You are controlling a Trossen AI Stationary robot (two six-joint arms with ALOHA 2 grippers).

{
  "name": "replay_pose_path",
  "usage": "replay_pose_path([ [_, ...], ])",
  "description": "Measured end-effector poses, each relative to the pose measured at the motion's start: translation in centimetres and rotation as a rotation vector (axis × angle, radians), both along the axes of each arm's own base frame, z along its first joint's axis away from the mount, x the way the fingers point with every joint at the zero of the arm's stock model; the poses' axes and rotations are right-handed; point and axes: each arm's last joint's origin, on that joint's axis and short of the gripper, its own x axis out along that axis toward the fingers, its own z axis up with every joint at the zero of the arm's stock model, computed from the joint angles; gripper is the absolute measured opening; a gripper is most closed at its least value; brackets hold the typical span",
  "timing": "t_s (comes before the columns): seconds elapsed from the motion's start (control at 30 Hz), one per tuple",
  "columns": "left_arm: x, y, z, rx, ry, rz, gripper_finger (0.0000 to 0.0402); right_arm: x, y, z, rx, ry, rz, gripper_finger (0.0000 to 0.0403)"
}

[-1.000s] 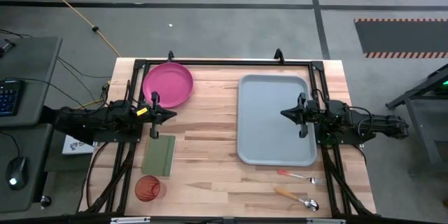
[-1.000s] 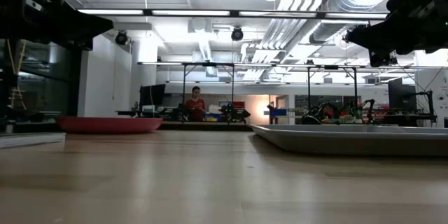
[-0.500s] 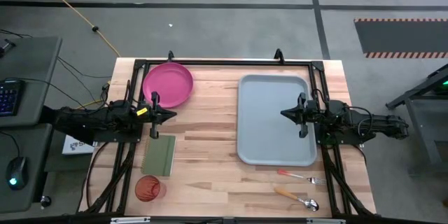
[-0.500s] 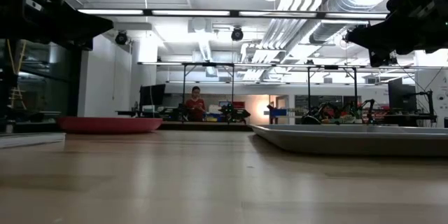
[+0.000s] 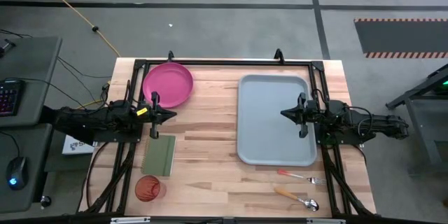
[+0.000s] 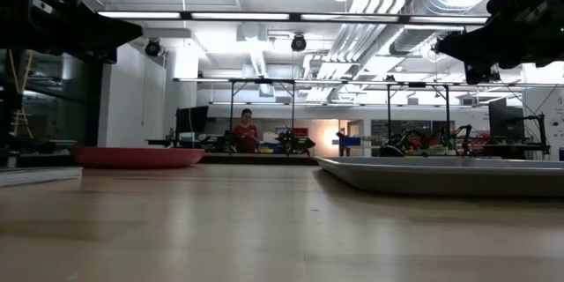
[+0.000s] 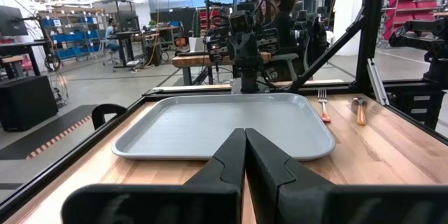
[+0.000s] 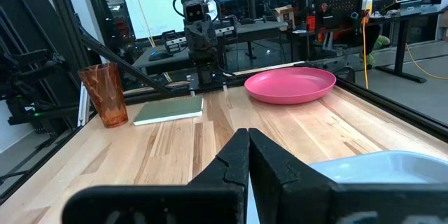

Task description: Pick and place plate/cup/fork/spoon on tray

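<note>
The magenta-pink plate (image 5: 167, 85) lies flat at the table's far left. The orange-red cup (image 5: 148, 188) stands upright at the near left. The fork (image 5: 299, 176) and the spoon (image 5: 297, 198) lie at the near right, beside the blue-grey tray (image 5: 274, 120). My left gripper (image 5: 173, 115) is shut and empty, held above the table between the plate and the notebook. My right gripper (image 5: 283, 113) is shut and empty, held above the tray. The plate (image 8: 290, 85) and cup (image 8: 104, 94) also show in the right wrist view, the tray (image 7: 224, 124) in the left wrist view.
A green notebook (image 5: 159, 155) lies flat at the left, between the plate and the cup. A black frame (image 5: 224, 62) runs around the table's edges. Bare wood (image 5: 206, 133) lies between the notebook and the tray. A person shows far off in the low view (image 6: 246, 129).
</note>
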Motion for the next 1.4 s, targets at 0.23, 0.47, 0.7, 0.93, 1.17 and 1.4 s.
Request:
replay_pose_path([
  [0.23, 0.0, 0.0, 0.0, 0.000, 0.000, 0.000, 0.0001, 0.0, 0.0, 0.0, 0.000, 0.000, 0.000, 0.0000],
  [0.47, 0.0, 0.0, 0.0, 0.000, 0.000, 0.000, 0.0001, 0.0, 0.0, 0.0, 0.000, 0.000, 0.000, 0.0000],
  [0.7, 0.0, 0.0, 0.2, -0.003, -0.016, 0.000, 0.0001, 0.0, 0.0, 0.0, 0.000, 0.000, 0.000, 0.0000],
  [0.93, -0.1, 0.0, 1.2, -0.032, -0.131, -0.003, 0.0001, 0.0, 0.0, 0.0, 0.000, 0.000, 0.000, 0.0000],
  [1.17, 0.0, 0.2, 2.3, -0.073, -0.241, 0.069, 0.0020, 0.0, 0.0, 0.0, 0.000, 0.000, 0.000, 0.0000],
  [1.4, 1.7, 0.6, 3.1, -0.144, -0.121, 0.208, 0.0096, 0.0, 0.0, 0.0, 0.000, 0.000, 0.000, 0.0000],
])
